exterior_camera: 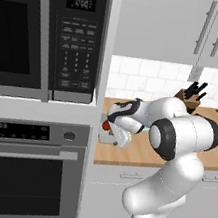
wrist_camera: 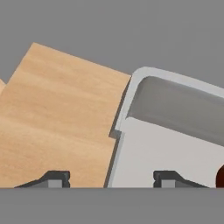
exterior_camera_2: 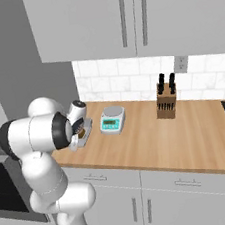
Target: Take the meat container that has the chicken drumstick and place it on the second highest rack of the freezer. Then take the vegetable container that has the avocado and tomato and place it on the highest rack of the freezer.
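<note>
1. Landmark: the wooden counter (exterior_camera_2: 153, 139). The arm reaches down to its left end, next to the grey wall.
2. Gripper (wrist_camera: 111, 179) – in the hand view its 2 finger tips stand apart, one over bare wood, the other over the tray's floor, so they straddle the tray's side wall. Whether they touch that wall I cannot tell.
3. Light-grey tray (wrist_camera: 175, 148) sits flat on the counter's left end, rounded corner and raised rim clear in the hand view. In the left base view the tray (exterior_camera: 109, 137) peeks out under the hand.
4. Left base view shows a small red thing, the tomato (exterior_camera: 106, 125), at the tray just under the wrist; the right base view has none of that red – there a brown lump (exterior_camera_2: 81, 133) shows at the tray instead, too small to name. Hand view has a dark brown-red bit at its right edge, unclear.
5. Right base view: a scale (exterior_camera_2: 111, 120) just beside the tray on the counter, and a knife block (exterior_camera_2: 166, 103) well apart, toward the backsplash.
6. Left base view: a microwave (exterior_camera: 49, 29) and an oven (exterior_camera: 24, 167) left of the counter's end.
</note>
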Controlling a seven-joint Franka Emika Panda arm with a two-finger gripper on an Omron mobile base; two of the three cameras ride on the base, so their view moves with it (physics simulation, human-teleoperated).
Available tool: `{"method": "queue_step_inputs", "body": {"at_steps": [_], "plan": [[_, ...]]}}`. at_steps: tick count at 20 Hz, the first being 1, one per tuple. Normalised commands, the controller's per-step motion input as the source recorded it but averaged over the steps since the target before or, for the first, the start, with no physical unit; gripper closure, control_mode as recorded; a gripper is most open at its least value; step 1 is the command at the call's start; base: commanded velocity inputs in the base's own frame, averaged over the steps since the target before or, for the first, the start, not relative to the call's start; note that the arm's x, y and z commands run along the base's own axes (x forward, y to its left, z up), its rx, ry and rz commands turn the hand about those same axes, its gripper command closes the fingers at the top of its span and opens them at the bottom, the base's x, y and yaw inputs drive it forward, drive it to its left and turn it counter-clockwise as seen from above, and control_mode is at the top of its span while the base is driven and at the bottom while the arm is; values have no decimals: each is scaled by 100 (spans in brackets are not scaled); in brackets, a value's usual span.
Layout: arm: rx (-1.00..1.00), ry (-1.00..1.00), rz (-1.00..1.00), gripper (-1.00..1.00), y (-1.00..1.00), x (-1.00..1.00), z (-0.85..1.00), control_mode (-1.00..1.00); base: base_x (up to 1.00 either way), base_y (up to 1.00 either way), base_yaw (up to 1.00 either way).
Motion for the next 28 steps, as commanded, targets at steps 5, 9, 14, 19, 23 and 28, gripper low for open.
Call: {"method": "queue_step_inputs", "body": {"at_steps": [5,9,14,19,23,28], "plan": [[0,1,0,100,-6,-24,10,-100,0,0,0],[0,0,0,100,-32,-39,39,-100,0,0,0],[0,-4,0,100,-40,-56,90,-100,0,0,0],[0,-6,0,100,-11,-99,98,-100,0,0,0],[0,-1,-5,100,-9,-100,73,-100,0,0,0],[-9,-22,-14,100,-15,-83,49,-100,0,0,0]]}}
